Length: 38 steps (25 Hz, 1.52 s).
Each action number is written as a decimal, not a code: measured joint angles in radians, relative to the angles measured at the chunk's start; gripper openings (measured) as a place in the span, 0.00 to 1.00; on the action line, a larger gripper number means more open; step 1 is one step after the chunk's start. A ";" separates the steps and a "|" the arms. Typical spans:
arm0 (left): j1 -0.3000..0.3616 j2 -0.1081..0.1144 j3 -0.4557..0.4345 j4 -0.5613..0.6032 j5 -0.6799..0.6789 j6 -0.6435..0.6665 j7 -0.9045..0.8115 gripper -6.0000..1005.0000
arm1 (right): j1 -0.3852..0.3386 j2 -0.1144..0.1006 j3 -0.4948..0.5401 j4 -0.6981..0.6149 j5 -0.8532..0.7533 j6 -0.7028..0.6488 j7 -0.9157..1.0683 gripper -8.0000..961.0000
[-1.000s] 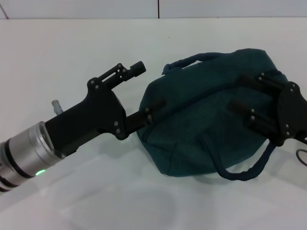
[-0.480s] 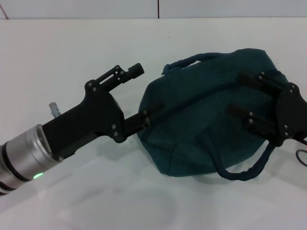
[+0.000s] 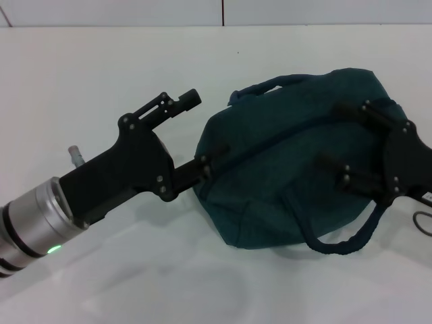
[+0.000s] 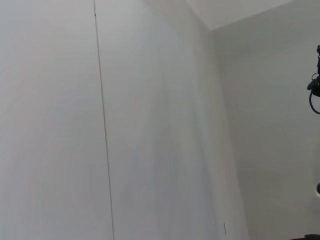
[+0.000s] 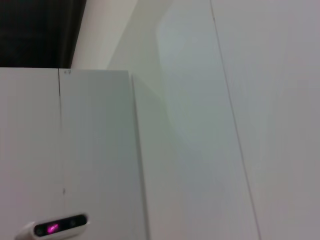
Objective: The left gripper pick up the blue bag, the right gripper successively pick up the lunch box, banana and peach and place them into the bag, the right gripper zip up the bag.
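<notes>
Head view: blue bag (image 3: 297, 175) lying slumped on the white table (image 3: 101, 74), toward the right edge, zipper line running diagonally across its top. One rolled handle (image 3: 260, 88) arching off the far side, the other (image 3: 337, 239) looping down toward the near edge. Fabric closed over whatever lies inside; lunch box, banana and peach not visible anywhere.

Left end effector (image 3: 196, 135) reaching in from the near-left corner on its silver arm (image 3: 30, 216), green light glowing on the cuff. Fingers spread wide: upper finger (image 3: 177, 104) free in the air beside the bag's left end, lower finger (image 3: 202, 165) hovering above the left end of the zipper line. Nothing clamped between them.

Right end effector (image 3: 337, 142) coming in from the right edge, over the right half of the bag. Fingers parted here too, one (image 3: 358, 111) near the far right of the bag top, the other (image 3: 344, 172) lower, above the front panel. No contact with the fabric, no grip.

Left wrist view: only pale wall panels, with a dark cable (image 4: 314, 92) at one edge. Right wrist view: pale panels again, plus a small sensor bar (image 5: 60, 227) with a pink light.
</notes>
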 joint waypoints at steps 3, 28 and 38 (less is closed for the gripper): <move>0.005 0.003 0.003 0.000 0.008 -0.002 0.001 0.67 | 0.005 -0.002 -0.007 0.000 -0.030 0.002 0.000 0.88; 0.027 0.005 -0.002 -0.009 0.063 0.040 0.066 0.49 | -0.043 -0.018 0.000 -0.098 -0.116 -0.005 0.011 0.88; 0.019 0.004 -0.002 -0.013 0.063 0.037 0.068 0.49 | -0.050 -0.017 0.000 -0.098 -0.109 -0.004 0.007 0.88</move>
